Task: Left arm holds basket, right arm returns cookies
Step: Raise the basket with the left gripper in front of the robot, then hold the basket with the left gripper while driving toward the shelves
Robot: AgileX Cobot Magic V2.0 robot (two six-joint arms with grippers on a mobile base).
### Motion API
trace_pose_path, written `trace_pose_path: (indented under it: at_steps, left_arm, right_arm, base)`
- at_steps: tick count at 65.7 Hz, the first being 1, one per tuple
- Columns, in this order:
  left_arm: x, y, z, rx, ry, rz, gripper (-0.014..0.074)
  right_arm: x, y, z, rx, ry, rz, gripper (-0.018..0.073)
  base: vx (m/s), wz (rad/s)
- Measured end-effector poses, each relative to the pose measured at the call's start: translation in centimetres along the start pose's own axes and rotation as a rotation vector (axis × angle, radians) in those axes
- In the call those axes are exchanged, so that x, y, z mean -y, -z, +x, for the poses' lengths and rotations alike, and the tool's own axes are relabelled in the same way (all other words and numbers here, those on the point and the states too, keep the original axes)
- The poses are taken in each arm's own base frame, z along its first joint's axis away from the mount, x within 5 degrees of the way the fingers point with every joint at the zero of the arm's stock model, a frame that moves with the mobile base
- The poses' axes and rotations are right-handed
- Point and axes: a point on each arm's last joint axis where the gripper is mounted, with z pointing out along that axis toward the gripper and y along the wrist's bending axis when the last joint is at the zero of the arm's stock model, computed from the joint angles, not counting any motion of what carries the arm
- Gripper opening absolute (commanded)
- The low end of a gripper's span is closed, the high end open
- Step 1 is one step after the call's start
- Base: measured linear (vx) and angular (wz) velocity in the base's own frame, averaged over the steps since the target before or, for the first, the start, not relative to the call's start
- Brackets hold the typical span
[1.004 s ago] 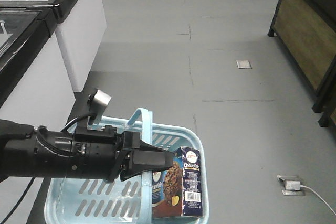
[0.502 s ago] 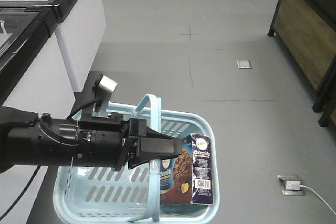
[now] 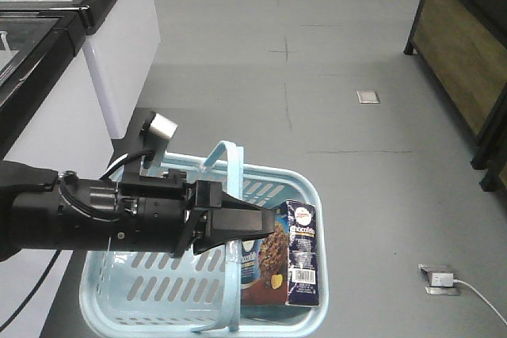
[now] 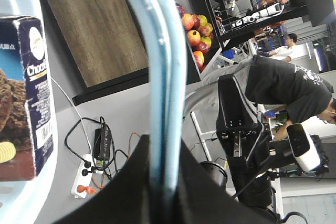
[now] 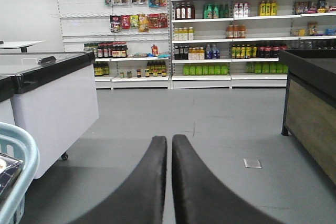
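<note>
In the supermarket aisle, above the grey floor, the left gripper (image 3: 261, 225) is clamped on one thin looped handle (image 4: 163, 51) of the light blue basket (image 3: 269, 173). In the left wrist view both black fingers press against the handle's sides, and it rises straight up between them. Just past the fingertips, inside the basket and against its wall, stands the cookies carton (image 3: 295, 255). It is upright, and its barcode panel and chocolate-cookie picture face the front camera. From where I stand the fingertip overlaps the carton's top corner, and I cannot say whether the two touch. Back from the gripper, the left arm (image 3: 95, 223) stretches level over the basket, ribbed and cabled. Its silver-capped camera (image 3: 163, 126) sits on a stalk above the wrist.

The right gripper (image 5: 169, 177) holds nothing; its two fingers lie side by side with only a thin seam between them. To its left is a curve of the basket's rim. Ahead of it are a white freezer chest (image 5: 52, 93) and stocked shelves (image 5: 236, 24). The right arm (image 4: 244, 140) stands well apart from the basket handle in the left wrist view.

Beyond that arm a person (image 4: 286, 85) in a black shirt bends forward. Apples (image 4: 193, 30) are piled on a dark stand, and a power strip (image 4: 84, 177) lies on the floor.
</note>
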Motion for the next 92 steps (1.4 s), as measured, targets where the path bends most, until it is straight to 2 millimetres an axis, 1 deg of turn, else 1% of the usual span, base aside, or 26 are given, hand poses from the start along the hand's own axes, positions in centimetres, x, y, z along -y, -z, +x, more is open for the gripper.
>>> trace_pose_path:
  at_steps: [56,92]
  left_arm:
    - [0.0,0.0,0.0,0.0,0.0,0.0,-0.0003]
    - [0.02,0.0,0.02,-0.002,0.0,0.002,-0.0003]
  right_arm:
    - [0.0,0.0,0.0,0.0,0.0,0.0,-0.0008]
    - [0.0,0.0,0.0,0.0,0.0,0.0,-0.0008]
  base:
    - [0.01,-0.01]
    - [0.2,0.02]
